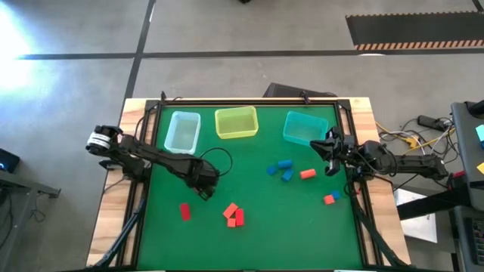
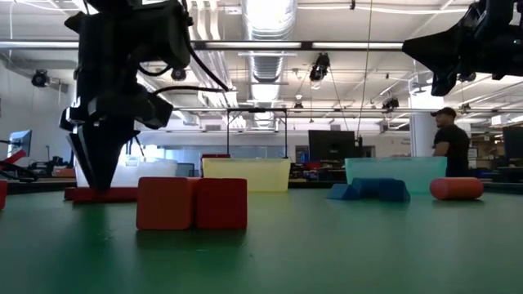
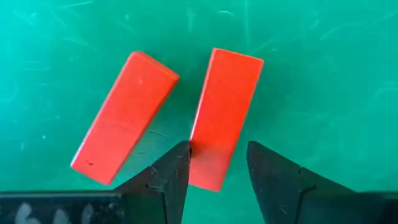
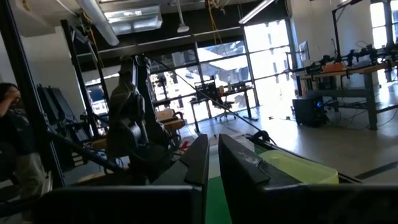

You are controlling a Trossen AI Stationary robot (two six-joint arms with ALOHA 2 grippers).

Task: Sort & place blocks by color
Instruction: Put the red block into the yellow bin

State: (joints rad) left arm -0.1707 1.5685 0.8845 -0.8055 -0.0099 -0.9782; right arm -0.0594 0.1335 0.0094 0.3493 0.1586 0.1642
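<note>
My left gripper [image 1: 205, 188] is open and points down over the green mat, left of centre. A red bar [image 1: 184, 211] and a pair of bars, orange-red [image 1: 229, 212] and red [image 1: 239, 219], lie flat nearby. In the left wrist view an orange-red bar [image 3: 124, 118] and a red bar [image 3: 224, 112] lie below the open fingers [image 3: 217, 165]; the red bar's near end shows between the fingertips. In the low view the gripper [image 2: 98, 184] hangs just above mat level. My right gripper [image 1: 330, 157] [image 4: 213, 168] is raised by the teal bin, shut and empty.
Three bins stand along the far edge: clear [image 1: 182, 131], yellow [image 1: 236, 122] and teal [image 1: 304, 128]. Blue blocks [image 1: 281, 168] and an orange-red one [image 1: 307, 174] lie right of centre; an orange-red and a blue block [image 1: 330, 198] sit by the right edge. A person stands beyond the table [image 2: 449, 139].
</note>
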